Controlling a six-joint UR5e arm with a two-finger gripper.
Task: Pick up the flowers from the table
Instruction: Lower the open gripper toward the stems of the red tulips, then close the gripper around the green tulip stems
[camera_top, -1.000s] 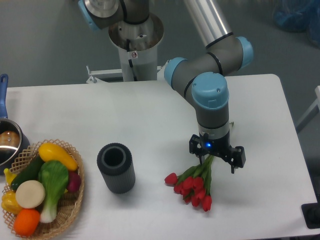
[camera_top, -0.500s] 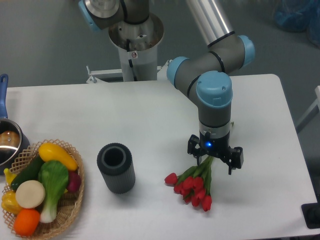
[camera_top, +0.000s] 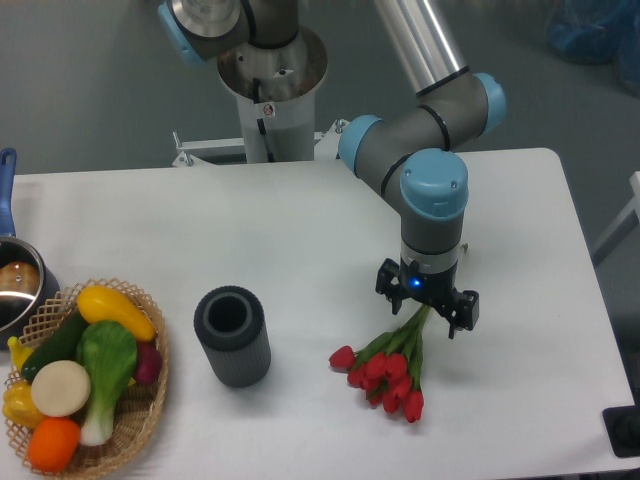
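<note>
Claw fingers are seen spread, empty, above the stem end of the red tulip bunch lying on the white flat desk. The approach step is judged under way; lowering around the green stems and closing is called for next.

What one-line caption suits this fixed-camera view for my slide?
Arm's tool poised over the stem end of the red flowers lying on the white table, beside a grey cylinder.

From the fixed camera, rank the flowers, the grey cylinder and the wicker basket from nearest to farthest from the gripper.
Measured from the gripper:
1. The flowers, right below it in the picture, stem ends at the fingers.
2. The grey cylinder, to the picture's left, mid-table.
3. The wicker basket, at the far left edge of the table.
</note>
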